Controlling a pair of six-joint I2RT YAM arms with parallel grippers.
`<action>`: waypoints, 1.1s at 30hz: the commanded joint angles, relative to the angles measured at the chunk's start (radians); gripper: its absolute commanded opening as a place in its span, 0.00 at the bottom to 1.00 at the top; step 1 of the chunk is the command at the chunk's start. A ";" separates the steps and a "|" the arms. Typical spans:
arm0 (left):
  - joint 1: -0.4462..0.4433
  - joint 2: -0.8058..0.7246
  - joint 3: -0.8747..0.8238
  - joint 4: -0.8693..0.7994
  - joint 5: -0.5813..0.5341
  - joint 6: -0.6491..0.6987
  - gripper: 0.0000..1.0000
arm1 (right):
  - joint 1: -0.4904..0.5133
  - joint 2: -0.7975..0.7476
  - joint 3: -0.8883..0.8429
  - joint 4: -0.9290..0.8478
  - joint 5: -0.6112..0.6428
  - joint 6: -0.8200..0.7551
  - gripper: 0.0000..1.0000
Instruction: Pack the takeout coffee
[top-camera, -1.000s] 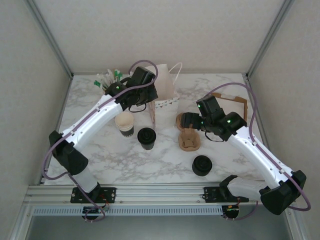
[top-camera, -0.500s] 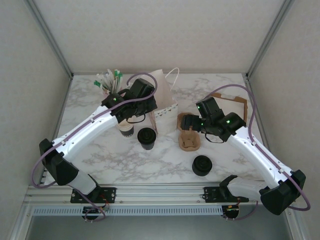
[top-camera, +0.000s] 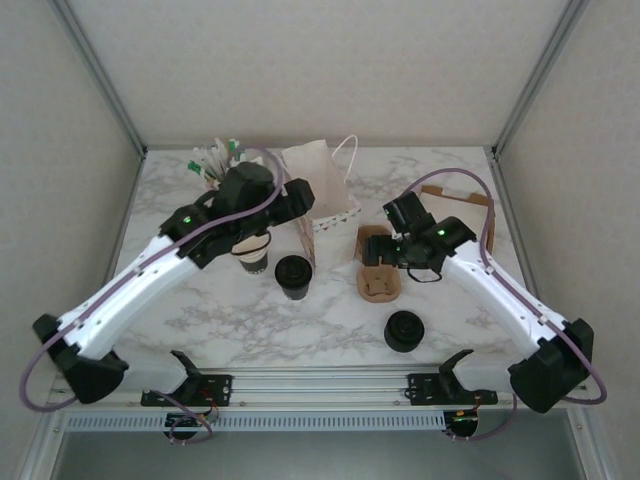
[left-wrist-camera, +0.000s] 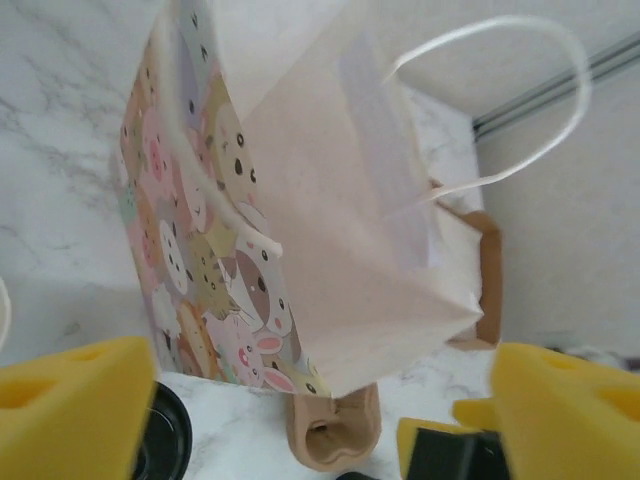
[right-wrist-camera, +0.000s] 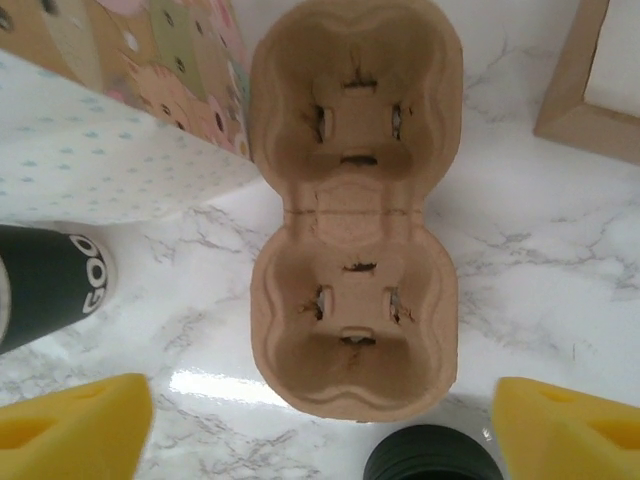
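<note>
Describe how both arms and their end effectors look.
The left arm and right arm have white links, black joints, a green light near each wrist and a looping purple cable. The left end effector and right end effector carry yellow wedge-shaped pads.

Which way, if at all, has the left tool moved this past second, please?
Yes: the left tool came nearward beside the paper bag, toward the takeout coffee.
</note>
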 joint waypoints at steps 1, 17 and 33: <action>-0.008 -0.124 -0.088 0.058 -0.077 0.051 1.00 | -0.008 0.069 0.021 -0.038 -0.038 -0.028 0.77; -0.007 -0.502 -0.640 0.283 0.010 0.107 0.99 | -0.085 0.329 0.067 0.017 -0.136 -0.028 0.52; -0.007 -0.480 -0.677 0.317 0.016 0.142 1.00 | -0.088 0.493 0.156 0.014 -0.109 -0.049 0.52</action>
